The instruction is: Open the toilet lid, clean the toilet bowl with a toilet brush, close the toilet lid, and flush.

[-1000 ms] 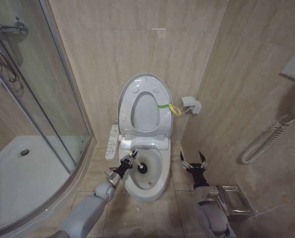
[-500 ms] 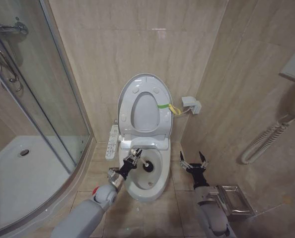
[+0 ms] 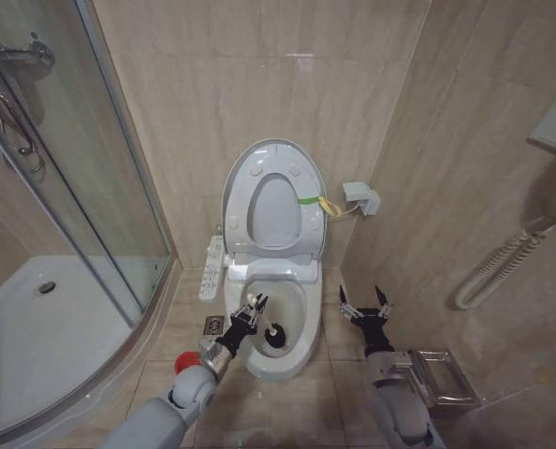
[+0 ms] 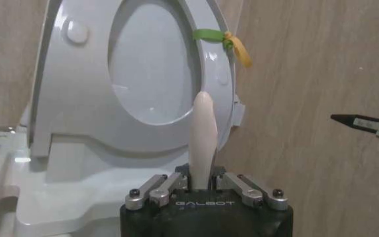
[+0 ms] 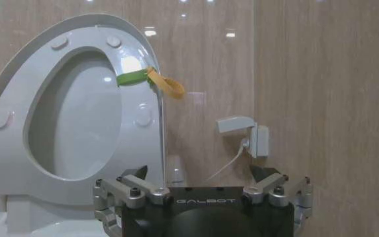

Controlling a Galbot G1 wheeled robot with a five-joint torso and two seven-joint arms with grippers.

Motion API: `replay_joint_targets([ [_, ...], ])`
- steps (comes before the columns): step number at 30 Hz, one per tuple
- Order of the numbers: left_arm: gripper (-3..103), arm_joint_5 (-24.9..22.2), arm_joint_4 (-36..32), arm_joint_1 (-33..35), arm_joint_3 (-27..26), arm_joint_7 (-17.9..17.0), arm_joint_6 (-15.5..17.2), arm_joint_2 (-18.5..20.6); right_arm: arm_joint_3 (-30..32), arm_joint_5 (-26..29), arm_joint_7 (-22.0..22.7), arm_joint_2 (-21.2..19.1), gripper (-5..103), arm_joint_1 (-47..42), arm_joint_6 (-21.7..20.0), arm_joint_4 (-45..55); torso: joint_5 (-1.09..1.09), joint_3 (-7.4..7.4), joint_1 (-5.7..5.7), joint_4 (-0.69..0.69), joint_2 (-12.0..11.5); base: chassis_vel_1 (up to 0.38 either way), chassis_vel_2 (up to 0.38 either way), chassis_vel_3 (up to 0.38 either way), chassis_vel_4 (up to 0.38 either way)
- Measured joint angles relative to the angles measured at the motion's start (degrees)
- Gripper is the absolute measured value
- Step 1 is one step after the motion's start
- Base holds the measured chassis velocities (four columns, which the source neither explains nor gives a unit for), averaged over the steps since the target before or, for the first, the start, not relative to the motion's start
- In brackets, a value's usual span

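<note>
White bowl (image 3: pixel 292 348), lid (image 3: pixel 273 201) up: left gripper (image 3: pixel 250 313) clamps brush (image 3: pixel 276 333); sweep stains evenly. Right gripper (image 3: pixel 365 304) splayed, right of bowl.

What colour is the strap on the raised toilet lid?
Green strap with a yellow loop; clearest in the right wrist view.

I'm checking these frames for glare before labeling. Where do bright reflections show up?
Right wrist view: ceiling-light spots glint on the glossy wall tiles and on the raised toilet lid. Left wrist view: a small highlight sits on the toilet lid. Head view: a faint pinkish reflection on the wall above the toilet.
</note>
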Motion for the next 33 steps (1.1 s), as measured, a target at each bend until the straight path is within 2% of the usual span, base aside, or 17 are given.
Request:
replay_joint_targets([
  [4, 19, -1.6, 7.5, -2.2, -1.1, 4.0, -2.6, -2.8, 0.0, 0.0, 0.0, 0.0, 100, 0.0, 0.0, 0.0, 0.00, 0.00, 0.01, 0.00, 0.0, 0.000, 0.000, 0.000, 0.000],
  [8, 19, -2.1, 10.9, -3.5, -1.2, 5.5, -3.3, -4.0, 0.0, 0.0, 0.0, 0.0, 100, 0.0, 0.0, 0.0, 0.00, 0.00, 0.01, 0.00, 0.0, 0.000, 0.000, 0.000, 0.000],
  [13, 19, -2.1, 11.1, -4.0, -0.8, 5.3, -3.3, -4.0, 0.0, 0.0, 0.0, 0.0, 100, 0.0, 0.0, 0.0, 0.00, 0.00, 0.01, 0.00, 0.0, 0.000, 0.000, 0.000, 0.000],
  [16, 19, -2.1, 5.5, -3.3, 0.9, 3.3, -1.6, -2.0, 0.0, 0.0, 0.0, 0.0, 100, 0.0, 0.0, 0.0, 0.00, 0.00, 0.00, 0.00, 0.0, 0.000, 0.000, 0.000, 0.000],
  [23, 19, -2.9, 0.1, -2.2, 3.2, 2.2, 0.1, -0.6, 0.0, 0.0, 0.0, 0.0, 100, 0.0, 0.0, 0.0, 0.00, 0.00, 0.00, 0.00, 0.0, 0.000, 0.000, 0.000, 0.000],
  [26, 19, -2.7, 1.7, -2.1, 3.4, 1.7, 0.2, -1.5, 0.0, 0.0, 0.0, 0.0, 100, 0.0, 0.0, 0.0, 0.01, 0.00, 0.00, 0.00, 0.0, 0.000, 0.000, 0.000, 0.000],
  [29, 19, -2.1, 7.8, -3.2, 1.9, 1.7, -0.4, -2.9, 0.0, 0.0, 0.0, 0.0, 100, 0.0, 0.0, 0.0, 0.00, 0.00, 0.00, -0.01, 0.0, 0.000, 0.000, 0.000, 0.000],
  [33, 19, -2.1, 9.6, -3.4, 1.0, 1.6, -0.6, -2.1, 0.0, 0.0, 0.0, 0.0, 100, 0.0, 0.0, 0.0, -0.01, 0.00, 0.01, 0.00, 0.0, 0.000, 0.000, 0.000, 0.000],
])
